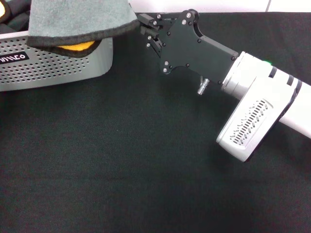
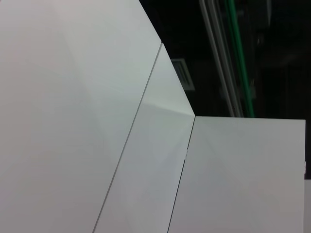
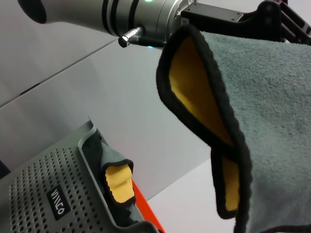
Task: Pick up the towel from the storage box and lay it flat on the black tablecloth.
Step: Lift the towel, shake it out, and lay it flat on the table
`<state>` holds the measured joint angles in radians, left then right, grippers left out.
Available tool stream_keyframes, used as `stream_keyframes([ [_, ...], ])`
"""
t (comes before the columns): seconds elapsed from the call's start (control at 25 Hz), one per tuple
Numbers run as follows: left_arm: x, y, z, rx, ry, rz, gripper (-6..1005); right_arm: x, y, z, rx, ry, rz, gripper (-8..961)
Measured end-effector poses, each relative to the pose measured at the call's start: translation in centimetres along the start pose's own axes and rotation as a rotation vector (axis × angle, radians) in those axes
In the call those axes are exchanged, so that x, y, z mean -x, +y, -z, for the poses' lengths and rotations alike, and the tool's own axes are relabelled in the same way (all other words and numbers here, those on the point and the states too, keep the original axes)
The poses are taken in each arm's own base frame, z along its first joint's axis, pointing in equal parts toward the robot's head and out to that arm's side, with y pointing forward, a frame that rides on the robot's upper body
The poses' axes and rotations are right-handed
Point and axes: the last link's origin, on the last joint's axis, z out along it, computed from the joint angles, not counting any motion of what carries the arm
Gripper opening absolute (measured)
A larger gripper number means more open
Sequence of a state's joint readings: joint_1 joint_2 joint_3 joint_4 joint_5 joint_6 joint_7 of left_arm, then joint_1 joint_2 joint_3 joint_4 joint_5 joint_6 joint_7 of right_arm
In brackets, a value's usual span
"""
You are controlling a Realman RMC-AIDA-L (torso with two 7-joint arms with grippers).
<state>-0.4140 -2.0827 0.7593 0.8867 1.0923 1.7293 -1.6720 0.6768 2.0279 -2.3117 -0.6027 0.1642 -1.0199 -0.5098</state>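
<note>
The towel (image 1: 80, 19) is lifted at the top left of the head view, grey-green side up with a dark border, draped over the storage box (image 1: 58, 65). Orange-yellow shows under its lower edge. My right gripper (image 1: 142, 22) reaches in from the right and is closing on the towel's right edge. In the right wrist view the towel (image 3: 272, 111) hangs folded, showing its orange-yellow inner face, above the perforated grey storage box (image 3: 43, 194). The black tablecloth (image 1: 121, 160) covers the whole table. My left gripper is at the top right of the right wrist view.
Another grey and orange cloth (image 3: 119, 182) lies folded inside the box, and dark items (image 1: 12, 19) sit at its back. A red-orange edge (image 3: 145, 209) shows beside the box. The left wrist view shows white panels (image 2: 73, 121) and a dark background.
</note>
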Motion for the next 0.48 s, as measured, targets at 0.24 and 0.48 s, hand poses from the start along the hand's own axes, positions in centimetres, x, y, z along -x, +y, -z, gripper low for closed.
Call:
stream_keyframes([
  [0.24, 0.7, -0.2, 0.6, -0.026, -0.042, -0.01, 31, 0.2, 0.3, 0.5, -0.01, 0.007, -0.038, 74],
  [0.48, 2.7, -1.0, 3.0, -0.1, -0.174, -0.032, 32, 1.6, 1.5, 2.4, -0.049, 0.009, -0.086, 16],
])
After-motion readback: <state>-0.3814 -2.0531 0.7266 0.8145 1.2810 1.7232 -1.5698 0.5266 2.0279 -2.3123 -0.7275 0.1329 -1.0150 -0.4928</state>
